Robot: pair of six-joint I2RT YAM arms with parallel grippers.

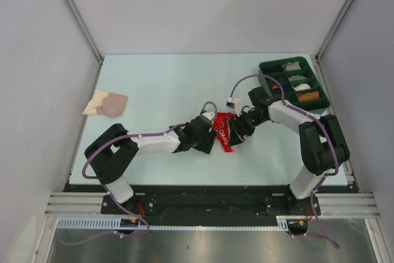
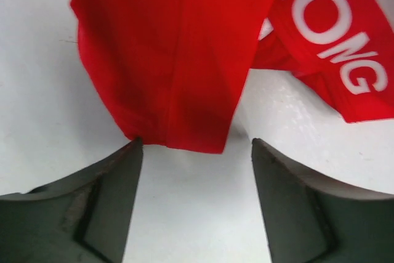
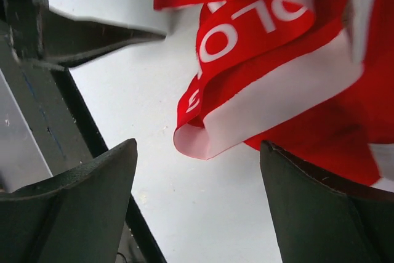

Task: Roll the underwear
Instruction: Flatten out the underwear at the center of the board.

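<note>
A pale blue table (image 1: 166,84) sits between plain white walls, with a green compartment tray (image 1: 263,66) at two o'clock and a beige-and-pink folded cloth (image 1: 106,104) at nine o'clock. The underwear (image 1: 223,132) lies crumpled just below the table's centre, between the two arms. The left gripper (image 1: 207,131) meets it from eight o'clock with its jaws spread wide and gripping nothing; one fingertip (image 2: 132,152) touches the red hem. The right gripper (image 1: 237,129) faces it from three o'clock, jaws also wide apart and empty, with a white-trimmed waistband fold just ahead.
</note>
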